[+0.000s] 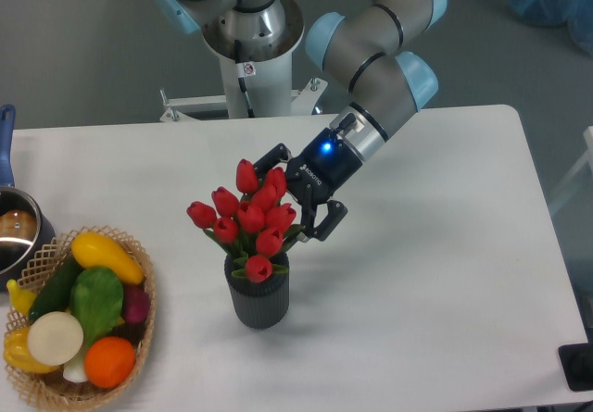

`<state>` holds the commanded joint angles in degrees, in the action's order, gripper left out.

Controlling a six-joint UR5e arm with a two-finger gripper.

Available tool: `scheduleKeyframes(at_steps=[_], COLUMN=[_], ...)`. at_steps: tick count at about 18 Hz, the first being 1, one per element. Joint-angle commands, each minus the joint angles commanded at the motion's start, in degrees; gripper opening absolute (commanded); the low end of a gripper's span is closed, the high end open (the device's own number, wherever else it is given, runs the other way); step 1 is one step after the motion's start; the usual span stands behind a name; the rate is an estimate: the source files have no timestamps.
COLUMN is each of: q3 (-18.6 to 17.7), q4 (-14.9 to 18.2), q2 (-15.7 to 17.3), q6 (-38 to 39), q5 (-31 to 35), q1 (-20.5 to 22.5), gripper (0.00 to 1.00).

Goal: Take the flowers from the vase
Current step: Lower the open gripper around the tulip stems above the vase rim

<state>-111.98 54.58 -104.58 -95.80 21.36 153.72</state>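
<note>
White table [445, 245] with rounded corners. Dark ribbed vase [258, 297] stands on it, just below and left of the jaws. Wicker basket [139, 356] of vegetables sits far left of the jaws at the front corner. Pot [18, 231] at the left edge, partly cut off.
</note>
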Motion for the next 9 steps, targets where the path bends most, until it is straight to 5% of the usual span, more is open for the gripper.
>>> scheduleKeyframes(at_steps=[9], q3=[1.85], q4=[-0.26], q2=[-1.77], q6=[-0.09], q5=[-2.28], q1=[-1.23], gripper=[1.0])
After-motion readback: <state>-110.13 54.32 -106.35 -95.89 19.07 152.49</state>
